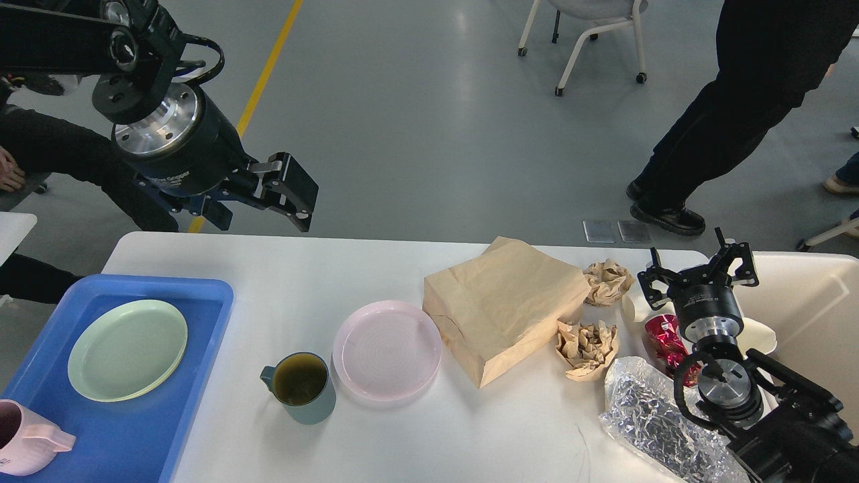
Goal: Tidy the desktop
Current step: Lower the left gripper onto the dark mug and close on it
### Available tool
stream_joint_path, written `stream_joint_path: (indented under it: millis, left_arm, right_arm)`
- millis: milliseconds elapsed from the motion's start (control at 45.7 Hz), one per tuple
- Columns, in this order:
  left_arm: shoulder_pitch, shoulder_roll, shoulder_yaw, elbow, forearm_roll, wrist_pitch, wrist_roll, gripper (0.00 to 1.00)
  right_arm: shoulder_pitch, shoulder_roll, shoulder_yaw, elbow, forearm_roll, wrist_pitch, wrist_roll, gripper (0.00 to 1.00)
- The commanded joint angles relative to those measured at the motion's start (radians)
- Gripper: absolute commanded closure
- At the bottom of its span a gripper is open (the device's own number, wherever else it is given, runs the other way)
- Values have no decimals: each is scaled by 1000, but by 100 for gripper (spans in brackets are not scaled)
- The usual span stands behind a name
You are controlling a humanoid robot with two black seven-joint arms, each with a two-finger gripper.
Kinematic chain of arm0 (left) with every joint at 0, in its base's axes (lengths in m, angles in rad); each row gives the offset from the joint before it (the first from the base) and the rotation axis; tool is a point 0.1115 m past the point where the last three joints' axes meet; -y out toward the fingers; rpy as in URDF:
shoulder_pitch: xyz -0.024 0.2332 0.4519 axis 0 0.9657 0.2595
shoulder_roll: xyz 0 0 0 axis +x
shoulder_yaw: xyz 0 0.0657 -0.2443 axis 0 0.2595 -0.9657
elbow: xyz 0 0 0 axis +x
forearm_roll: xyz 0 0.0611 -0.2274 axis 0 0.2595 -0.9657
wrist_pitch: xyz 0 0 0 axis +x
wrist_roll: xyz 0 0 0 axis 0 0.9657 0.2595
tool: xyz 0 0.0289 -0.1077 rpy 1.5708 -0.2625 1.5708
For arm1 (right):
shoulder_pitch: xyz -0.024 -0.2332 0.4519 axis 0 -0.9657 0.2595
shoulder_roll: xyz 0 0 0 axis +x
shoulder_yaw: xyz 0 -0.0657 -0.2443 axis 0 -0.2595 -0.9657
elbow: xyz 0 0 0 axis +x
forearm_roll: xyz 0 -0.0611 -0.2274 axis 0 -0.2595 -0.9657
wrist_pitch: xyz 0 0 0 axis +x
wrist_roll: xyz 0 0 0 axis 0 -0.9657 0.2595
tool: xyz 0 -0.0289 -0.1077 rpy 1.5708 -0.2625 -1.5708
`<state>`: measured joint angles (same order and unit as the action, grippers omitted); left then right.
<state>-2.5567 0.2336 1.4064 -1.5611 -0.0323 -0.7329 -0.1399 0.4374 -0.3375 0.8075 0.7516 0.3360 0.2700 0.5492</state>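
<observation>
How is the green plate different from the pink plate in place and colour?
The green plate lies inside the blue tray; the pink plate lies directly on the desktop. The green plate is pale green, the pink plate pale pink. Both are round, empty and lie flat.

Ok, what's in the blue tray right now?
A green plate lies flat in the tray, and a pink cup sits at its near corner, partly cut off by the frame edge.
</observation>
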Motion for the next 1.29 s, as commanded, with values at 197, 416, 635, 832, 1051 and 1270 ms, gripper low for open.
stream_joint_path:
  millis: [197,416,635,832,1051,1270]
  left_arm:
    - [-224,-62,115,-183,-117,-111,-9,3]
    - [-200,-49,160,-169,-113,-114,-6,3]
    - [-65,-59,137,-168,-113,-94,8,4]
    - [171,-25,128,-145,-86,47,69,4]
    - [482,7,5,-102,-118,326,102,5]
    - [693,-2,-15,26,-304,375,103,7]
  right_arm:
    - [0,0,-1,2,0,0,0,0]
    - [0,0,-1,2,0,0,0,0]
    - [0,0,1,2,0,0,0,0]
    - [0,0,-1,2,0,0,0,0]
    - [0,0,1,2,0,0,0,0]
    - [0,0,-1,2,0,0,0,0]
